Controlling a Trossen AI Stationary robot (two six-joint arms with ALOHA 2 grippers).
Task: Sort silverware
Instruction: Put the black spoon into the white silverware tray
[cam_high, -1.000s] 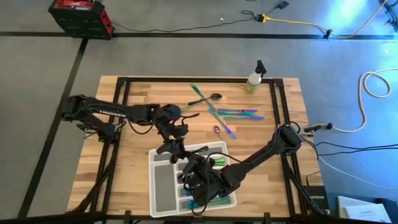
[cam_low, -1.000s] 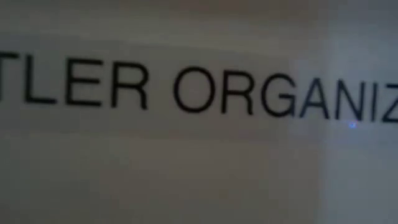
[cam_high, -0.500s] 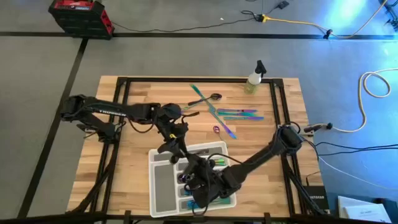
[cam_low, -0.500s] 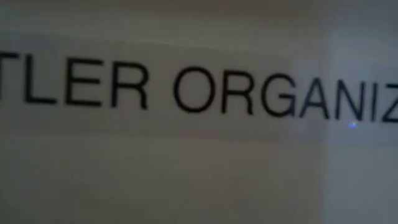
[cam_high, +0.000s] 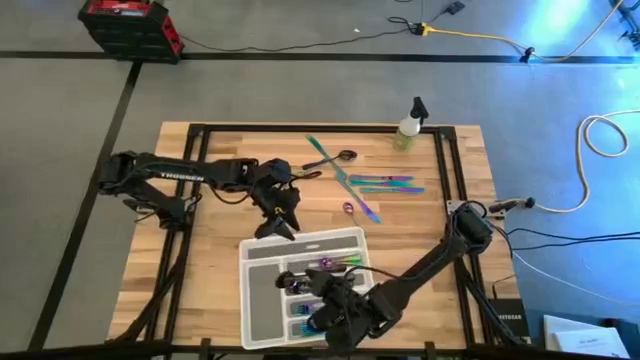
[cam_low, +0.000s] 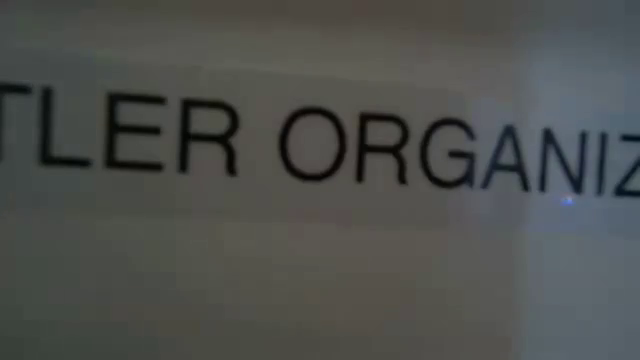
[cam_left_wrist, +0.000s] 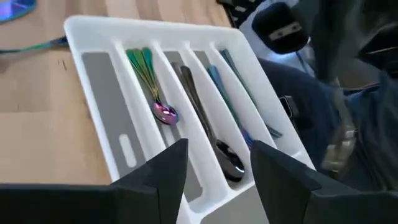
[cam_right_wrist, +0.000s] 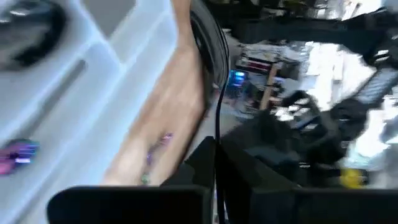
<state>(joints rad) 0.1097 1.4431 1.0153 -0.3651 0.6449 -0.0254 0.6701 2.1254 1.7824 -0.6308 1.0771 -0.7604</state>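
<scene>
**Inspector:** What is recorded on progress?

**Assessor:** The sort is judged partly done. In the left wrist view, several pieces of sorted silverware (cam_left_wrist: 163, 112) are seen lying lengthwise in the narrow compartments of the white tray (cam_left_wrist: 93, 28): an iridescent spoon, a dark spoon and slim teal pieces. The wide compartment holds only a grey liner. In the high view the tray (cam_high: 262, 246) is placed low and centre in the frame.

**Inspector:** And what is left?

**Assessor:** A loose group of silverware (cam_high: 372, 186) is noted on the boards, above and right of the tray, close to it. These pieces are judged still to be sorted.

**Inspector:** The grippers?

**Assessor:** The left gripper (cam_high: 277, 226) is found just above the tray's upper left corner, its fingers (cam_left_wrist: 163, 171) spread apart and nothing held. The right gripper (cam_high: 338, 320) is placed over the tray's lower right part; whether its fingers are apart or together cannot be told.

**Inspector:** The surface and the room?

**Assessor:** A wooden table (cam_high: 215, 270) in a dark frame is recorded, with a spray bottle (cam_high: 410, 123) at its upper right. Grey floor, cables and a red case (cam_high: 128, 22) at upper left are noted. The low view is blocked by a printed label.
</scene>
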